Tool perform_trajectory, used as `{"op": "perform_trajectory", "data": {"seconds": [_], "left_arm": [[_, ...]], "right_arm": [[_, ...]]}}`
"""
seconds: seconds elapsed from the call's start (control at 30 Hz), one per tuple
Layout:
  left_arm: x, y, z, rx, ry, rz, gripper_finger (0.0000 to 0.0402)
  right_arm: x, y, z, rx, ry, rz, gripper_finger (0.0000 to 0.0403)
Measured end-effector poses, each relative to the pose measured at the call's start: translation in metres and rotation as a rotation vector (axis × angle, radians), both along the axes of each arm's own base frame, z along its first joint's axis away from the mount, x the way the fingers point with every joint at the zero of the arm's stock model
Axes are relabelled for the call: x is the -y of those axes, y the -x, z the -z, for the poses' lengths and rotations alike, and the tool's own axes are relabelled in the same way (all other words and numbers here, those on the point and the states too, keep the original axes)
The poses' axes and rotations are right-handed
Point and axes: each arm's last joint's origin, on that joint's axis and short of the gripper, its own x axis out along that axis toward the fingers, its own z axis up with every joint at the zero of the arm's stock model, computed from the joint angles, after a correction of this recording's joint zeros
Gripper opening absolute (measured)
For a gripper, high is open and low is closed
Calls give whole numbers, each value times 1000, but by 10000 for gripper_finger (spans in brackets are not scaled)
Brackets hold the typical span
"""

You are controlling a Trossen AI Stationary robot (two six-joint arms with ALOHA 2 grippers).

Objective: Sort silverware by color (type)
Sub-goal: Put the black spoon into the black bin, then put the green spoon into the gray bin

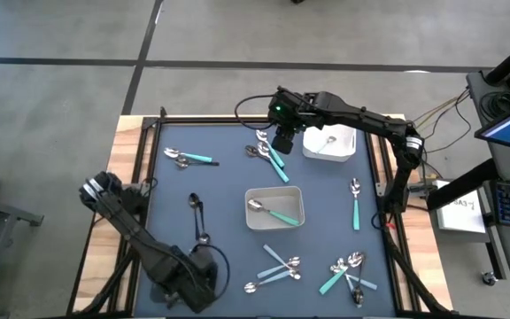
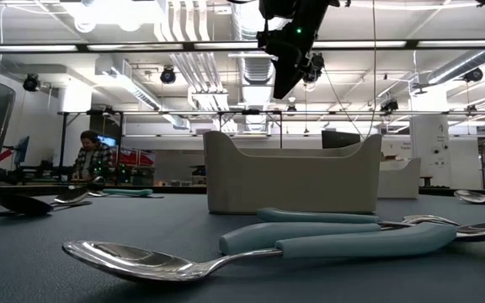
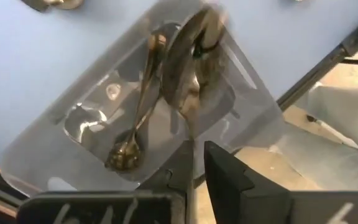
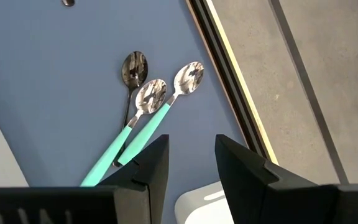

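My left gripper point(image 3: 199, 168) points down over a dark tray point(image 3: 61, 143) at the table's near left corner; in the high view the arm's wrist point(image 1: 189, 279) covers both. A black spoon point(image 3: 135, 118) lies in that tray. A second black spoon point(image 3: 191, 68) hangs bowl down, blurred, its handle running up into the narrow gap between the fingers. My right gripper point(image 4: 191, 162) hovers open above two teal-handled spoons point(image 4: 145, 121) and a black one point(image 4: 133, 68) at the far middle point(image 1: 282, 142), touching nothing. My left gripper's fingers point(image 3: 229, 180) stand a little apart, pointing down, on either side of the hanging black spoon's handle end point(image 3: 190, 134). Whether they touch it I cannot tell. The spoon hangs clear above the tray, bowl lowest.
A grey tray point(image 1: 274, 207) at the centre holds a teal-handled spoon; a white tray point(image 1: 330, 143) at the far right holds one spoon. Loose silverware lies at the near right point(image 1: 348, 270), near middle point(image 1: 277, 266), far left point(image 1: 189, 158) and right point(image 1: 356, 202). Black pieces point(image 1: 199, 217) lie left of centre.
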Motion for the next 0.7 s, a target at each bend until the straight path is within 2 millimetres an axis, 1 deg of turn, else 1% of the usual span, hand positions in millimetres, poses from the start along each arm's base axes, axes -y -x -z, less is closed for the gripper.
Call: {"op": "perform_trajectory", "data": {"seconds": [0.1, 0.17, 0.27, 0.33, 0.43, 0.53, 0.63, 0.7], "left_arm": [[0, 2, -1, 1, -12, -5, 30], [-4, 5, -3, -7, -55, -8, 33], [-14, 11, -8, -18, -139, 7, 38], [-24, 14, -15, 6, -207, 13, 38], [-44, 19, -30, 68, -294, -19, 38], [-67, 19, -36, 92, -324, -84, 39], [-95, 19, -36, 98, -350, -139, 39], [-116, 19, -30, 88, -361, -142, 39]], "right_arm": [[0, 0, 0, 0, 0, 0, 123], [0, 0, 0, 0, 0, 0, 123], [0, 0, 0, 0, 0, 0, 123], [0, 0, 0, 0, 0, 0, 123], [0, 0, 0, 0, 0, 0, 123], [0, 0, 0, 0, 0, 0, 123], [0, 0, 0, 0, 0, 0, 123], [0, 0, 0, 0, 0, 0, 123]]}}
